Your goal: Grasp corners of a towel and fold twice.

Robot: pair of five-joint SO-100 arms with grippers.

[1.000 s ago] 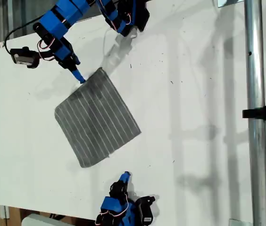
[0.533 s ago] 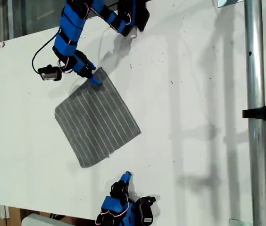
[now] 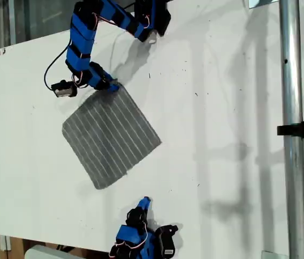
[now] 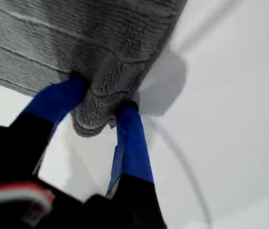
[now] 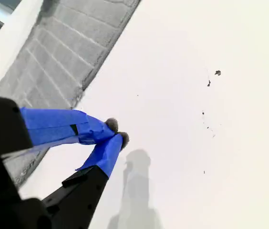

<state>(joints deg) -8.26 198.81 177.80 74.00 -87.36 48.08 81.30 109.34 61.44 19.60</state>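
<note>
Now pinching the top corner (image 4: 98, 112) of the towel (image 3: 110, 136), my first gripper (image 3: 110, 86), upper left of the exterior view, after swinging in from beside it. Towel otherwise flat, centre-left. First lift looks ready. My second gripper (image 5: 115, 132) closed, empty, bottom edge.

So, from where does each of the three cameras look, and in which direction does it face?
Exterior view: overhead, facing down on the white table, the towel and both blue arms.
First wrist view: on my first gripper, looking along its blue fingers, shut on a towel corner.
Second wrist view: on my second gripper, fingertips together and empty, facing the table beside the towel's edge.
Shared: the towel shows in all three; the pinched corner also shows in the exterior view.
</note>
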